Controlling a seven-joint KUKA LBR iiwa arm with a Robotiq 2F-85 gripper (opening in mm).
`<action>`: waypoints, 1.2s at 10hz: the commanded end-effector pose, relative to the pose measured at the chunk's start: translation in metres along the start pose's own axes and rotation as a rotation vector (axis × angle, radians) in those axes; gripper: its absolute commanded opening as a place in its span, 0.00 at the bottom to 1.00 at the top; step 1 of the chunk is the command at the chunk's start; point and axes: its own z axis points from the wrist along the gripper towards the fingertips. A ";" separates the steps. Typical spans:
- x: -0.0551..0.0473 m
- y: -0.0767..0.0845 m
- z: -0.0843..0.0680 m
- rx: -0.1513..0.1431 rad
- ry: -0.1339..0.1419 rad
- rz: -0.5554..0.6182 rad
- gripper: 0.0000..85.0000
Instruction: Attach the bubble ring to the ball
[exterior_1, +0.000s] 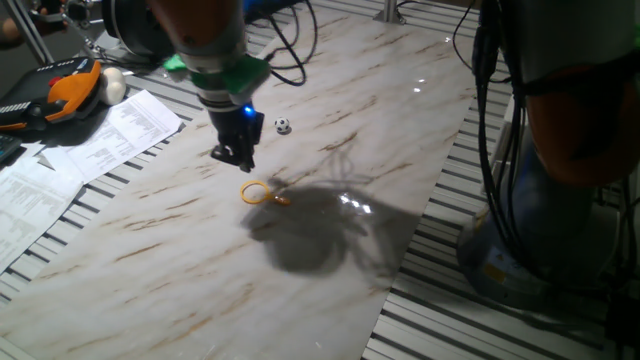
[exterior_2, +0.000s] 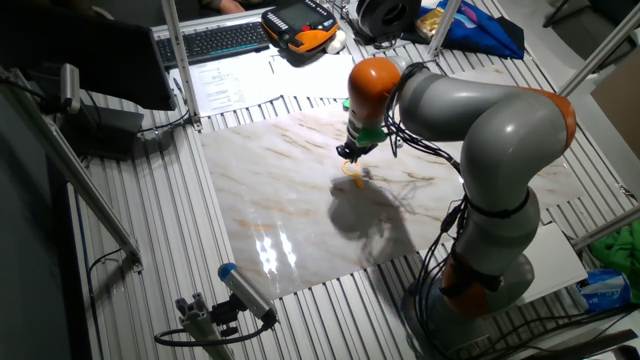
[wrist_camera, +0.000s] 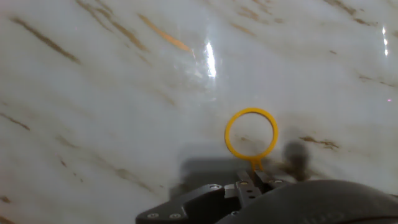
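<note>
On the marble tabletop (exterior_1: 180, 260), the bubble ring (exterior_1: 258, 192) lies flat just below and slightly ahead of the gripper (exterior_1: 233, 155), its short handle pointing back toward the hand. The ball (exterior_1: 283, 126) sits well beyond the ring. The jaws are nearly closed; they hold nothing.
</note>
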 end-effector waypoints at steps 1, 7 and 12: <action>0.001 -0.003 0.002 -0.002 0.000 -0.007 0.20; 0.002 -0.004 0.004 -0.001 0.055 0.056 0.20; 0.002 -0.004 0.004 0.022 0.058 0.068 0.20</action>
